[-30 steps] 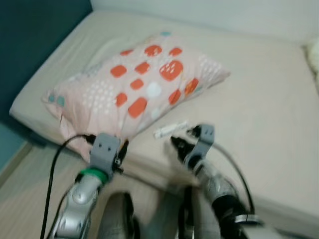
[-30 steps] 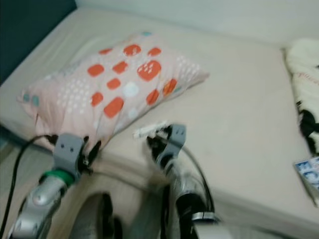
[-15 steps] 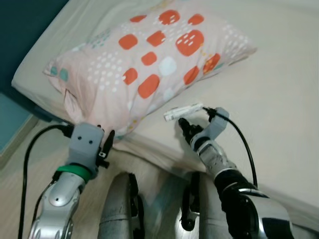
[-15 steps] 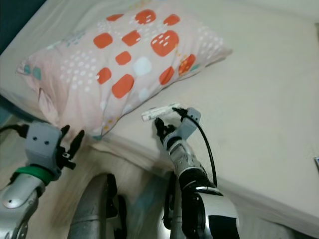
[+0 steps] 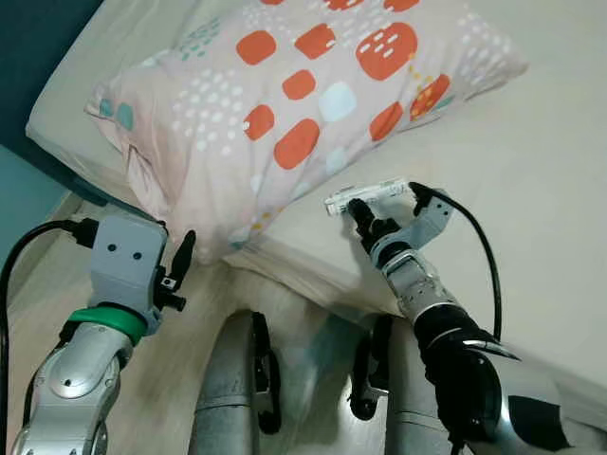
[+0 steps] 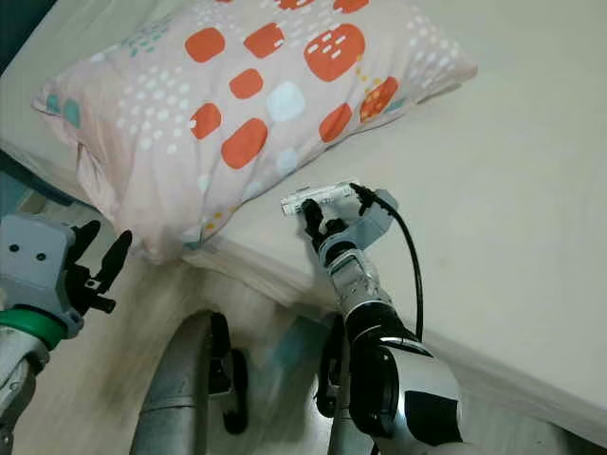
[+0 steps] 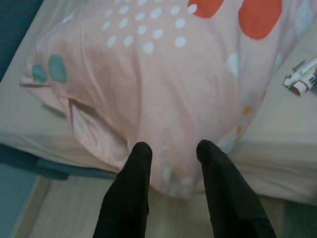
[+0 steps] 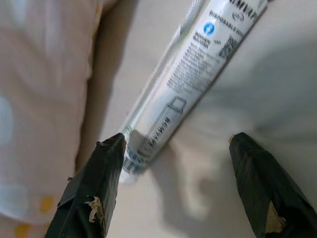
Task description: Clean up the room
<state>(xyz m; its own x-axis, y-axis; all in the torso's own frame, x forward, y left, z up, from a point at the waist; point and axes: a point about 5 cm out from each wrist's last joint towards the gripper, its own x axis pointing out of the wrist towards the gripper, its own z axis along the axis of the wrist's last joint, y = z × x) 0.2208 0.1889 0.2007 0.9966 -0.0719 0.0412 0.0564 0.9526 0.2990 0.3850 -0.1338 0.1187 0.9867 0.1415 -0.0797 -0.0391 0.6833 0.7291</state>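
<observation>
The two eye views look steeply down from the head onto the near edge of the bed (image 5: 531,218), sharing the spotted pillow (image 5: 313,104) and the white tube (image 5: 365,196) beside it, the right eye's framing shifted slightly sideways. The left wrist view faces the pillow's near corner from just off the bed. The right wrist view sits very close above the tube, also catching the pillow's edge.

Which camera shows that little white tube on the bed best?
The right wrist view: the tube is close up, printed label visible, between the open right gripper fingers. Both eye views show it small beside the pillow; the left wrist view catches one end.
</observation>
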